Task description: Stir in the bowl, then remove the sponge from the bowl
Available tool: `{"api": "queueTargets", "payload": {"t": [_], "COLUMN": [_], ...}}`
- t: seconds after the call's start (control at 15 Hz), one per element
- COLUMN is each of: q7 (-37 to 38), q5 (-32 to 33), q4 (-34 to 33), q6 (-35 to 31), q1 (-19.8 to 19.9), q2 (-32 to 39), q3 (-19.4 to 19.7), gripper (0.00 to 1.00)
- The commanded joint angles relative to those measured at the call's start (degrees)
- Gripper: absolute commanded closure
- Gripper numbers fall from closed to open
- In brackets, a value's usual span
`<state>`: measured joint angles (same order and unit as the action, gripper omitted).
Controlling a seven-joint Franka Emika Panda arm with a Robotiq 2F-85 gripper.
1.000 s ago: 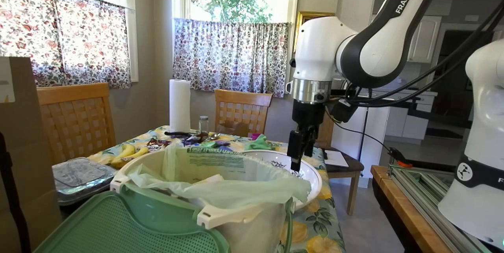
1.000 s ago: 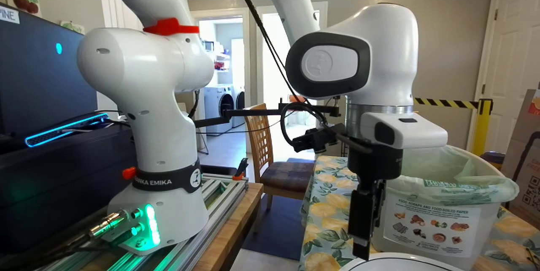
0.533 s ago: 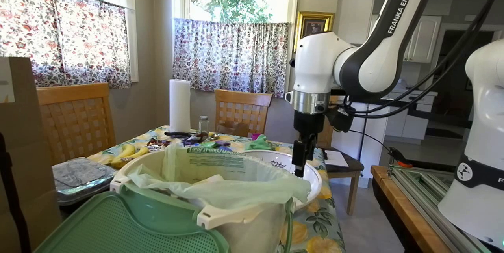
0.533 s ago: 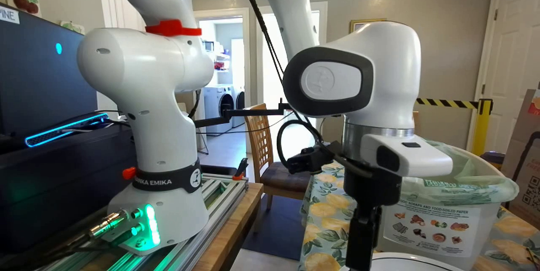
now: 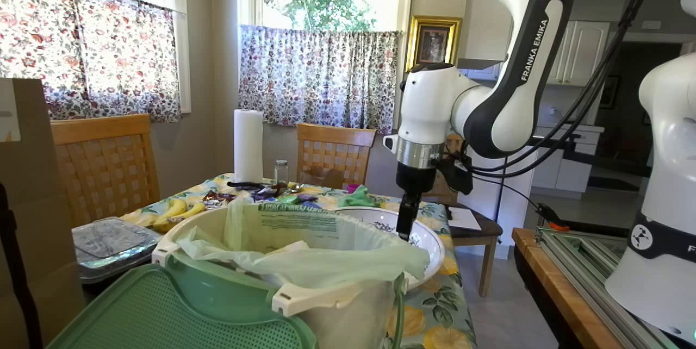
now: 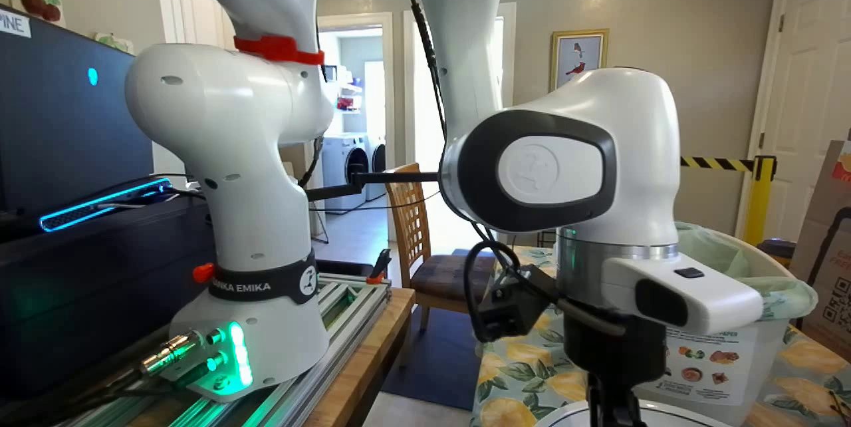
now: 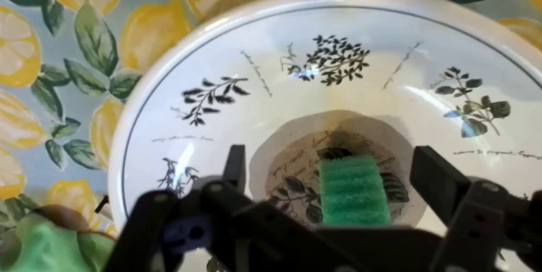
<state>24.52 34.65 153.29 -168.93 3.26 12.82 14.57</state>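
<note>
1. A wide, shallow white bowl [image 7: 275, 111] sits on a bench [image 5: 435, 305] covered with a lemon-print tablecloth [image 7: 156, 34]. From above, in the wrist view, the bowl shows a thin dark line near its rim, with dark leafy sprigs and script printed inside.
2. A green, ribbed sponge [image 7: 353, 189] lies in the bowl, near its middle — its lower end in that view is hidden behind the black end effector [image 7: 335, 170].
3. The end effector is spread wide and has hold of nothing. Its two fingers [image 7: 440, 183] appear on either side of the sponge, with a clear gap each side; how high they are above it is hard to tell.
4. In an exterior view, a white robot arm [image 5: 505, 126] bends down and the end effector points downward over the bowl, which is partly hidden behind a pale bin [image 5: 353, 316] with a green liner [image 5: 304, 267] spilling over its edge.
5. Also on the bench in that view: yellow bananas [image 5: 176, 216], a standing paper towel roll [image 5: 248, 145], a small jar [image 5: 280, 174] and a crumpled green item [image 5: 359, 197].
6. In an exterior view, a wooden chair [image 6: 447, 277] with a dark seat stands near the bench — and higher up hangs a framed picture of birds [image 6: 577, 58].
</note>
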Motion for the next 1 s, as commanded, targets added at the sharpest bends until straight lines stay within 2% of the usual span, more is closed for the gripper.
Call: {"api": "queueTargets", "payload": {"t": [0.0,0.2,0.27,0.4,0.53,0.6,0.73,0.87,0.93], "q7": [4.00,6.04,5.35,4.36,4.41,-3.97,-7.86,-10.94,-12.54], "q5": [7.12,7.31,5.49,2.50,1.12,-8.82,-13.96,-17.63,-19.21], "q4": [-3.88,-4.81,-4.66,-4.06,-3.93,-3.12,-4.33,-5.20,-5.60], "q6": [-2.82,-8.45,-11.22,-16.73,-21.70,-23.84,-25.69,-25.66,-25.38], "q1": [-2.73,-2.79,-1.47,2.06,7.86,9.31,13.81,14.67,14.15], "q2": [3.99,6.01,6.85,8.53,10.64,11.57,13.70,14.44,14.27], "q3": [4.18,4.84,3.49,-0.37,-6.86,-10.33,-16.18,-18.00,-17.55], "gripper": [0.00,0.00,0.00,0.00,0.00,0.00,0.00,0.00,0.00]}}
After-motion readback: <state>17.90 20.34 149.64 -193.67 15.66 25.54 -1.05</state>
